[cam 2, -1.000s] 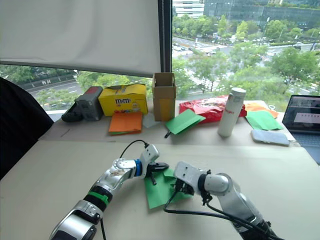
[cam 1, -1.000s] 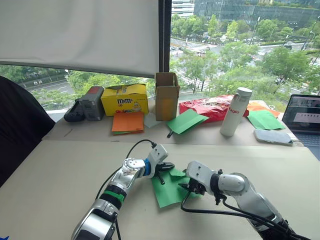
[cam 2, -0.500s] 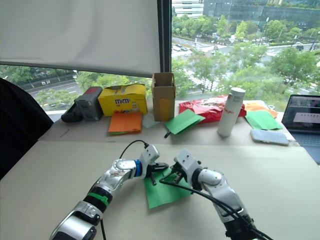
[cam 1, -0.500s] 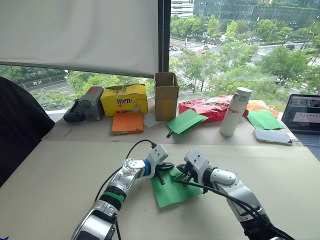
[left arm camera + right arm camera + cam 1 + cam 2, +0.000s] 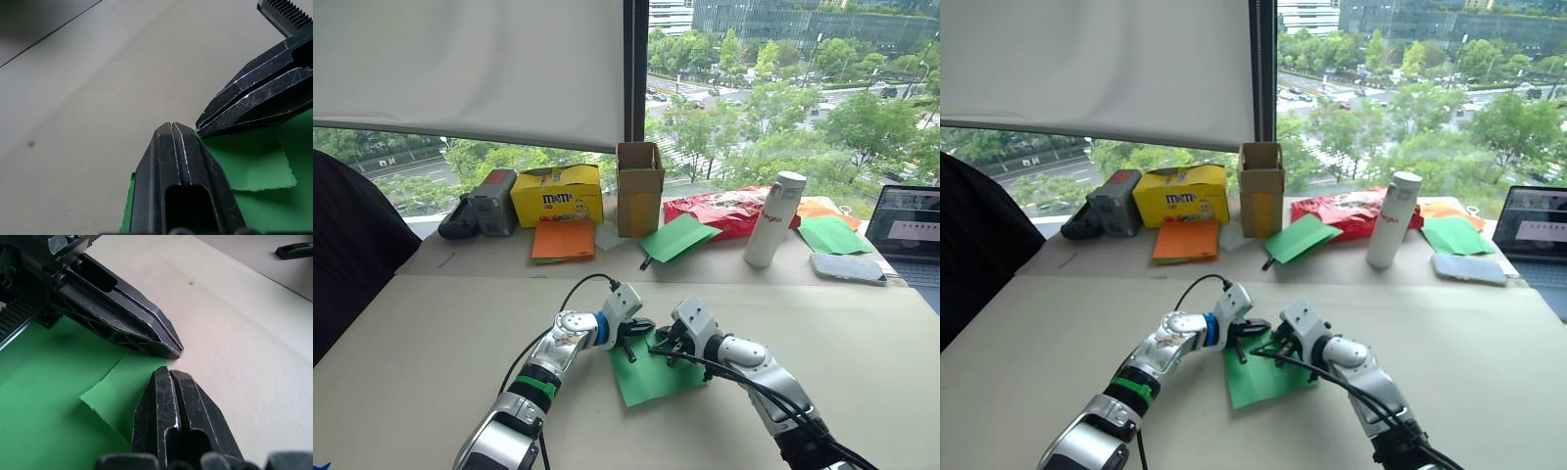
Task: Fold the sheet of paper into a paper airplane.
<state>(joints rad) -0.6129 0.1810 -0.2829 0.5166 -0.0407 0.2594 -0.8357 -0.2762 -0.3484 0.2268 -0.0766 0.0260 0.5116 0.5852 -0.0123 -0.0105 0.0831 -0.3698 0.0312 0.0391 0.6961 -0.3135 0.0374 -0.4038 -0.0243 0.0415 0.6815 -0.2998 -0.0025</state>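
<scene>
Right wrist view: the right gripper [image 5: 172,374] has its fingers pressed together on the far corner of the sheet of paper [image 5: 651,372], tip to tip with the left gripper [image 5: 173,129], likewise closed on that corner. The sheet lies flat on the table [image 5: 431,333], one small flap turned over, so folding looks barely begun; next comes pressing that crease. Behind, a yellow box [image 5: 558,194] reads "m&m's".

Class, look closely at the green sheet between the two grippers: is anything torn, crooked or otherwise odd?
The thin bright green sheet of paper has a small folded corner flap whose free edge looks ragged and uneven, not crisp. Nothing else stands out.
</scene>
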